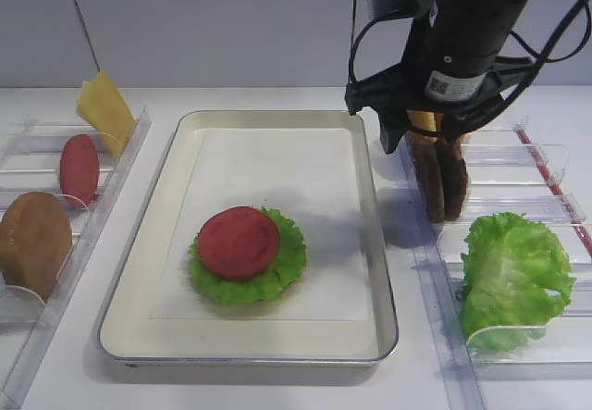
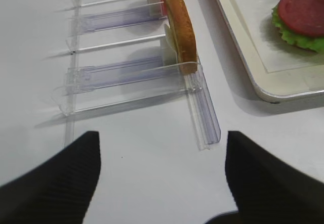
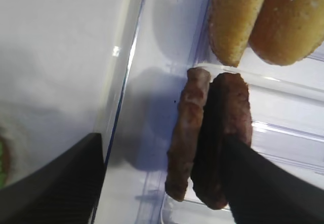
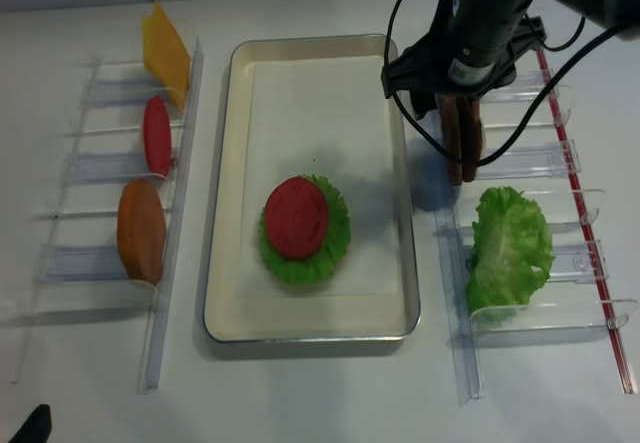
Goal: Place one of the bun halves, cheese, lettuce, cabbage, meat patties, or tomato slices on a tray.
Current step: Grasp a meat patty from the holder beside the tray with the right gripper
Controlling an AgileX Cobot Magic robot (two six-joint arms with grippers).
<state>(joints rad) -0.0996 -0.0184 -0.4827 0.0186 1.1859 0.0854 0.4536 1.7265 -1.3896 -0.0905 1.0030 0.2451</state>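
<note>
Over right rack (image 1: 518, 208), right gripper (image 3: 167, 183) w/ jaws wide, straddling two meat patties (image 1: 441, 180) standing on edge, not clamped, tomato slice (image 1: 239, 242) on lettuce (image 1: 282, 276) in tray (image 1: 277, 118), left gripper (image 2: 162, 183) spread wide, empty.

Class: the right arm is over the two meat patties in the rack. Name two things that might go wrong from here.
1. The meat patties stand pressed together between the open jaws, so both may lift at once.
2. A lifted patty might drop short of the tray, whose raised rim lies between rack and liner.
</note>
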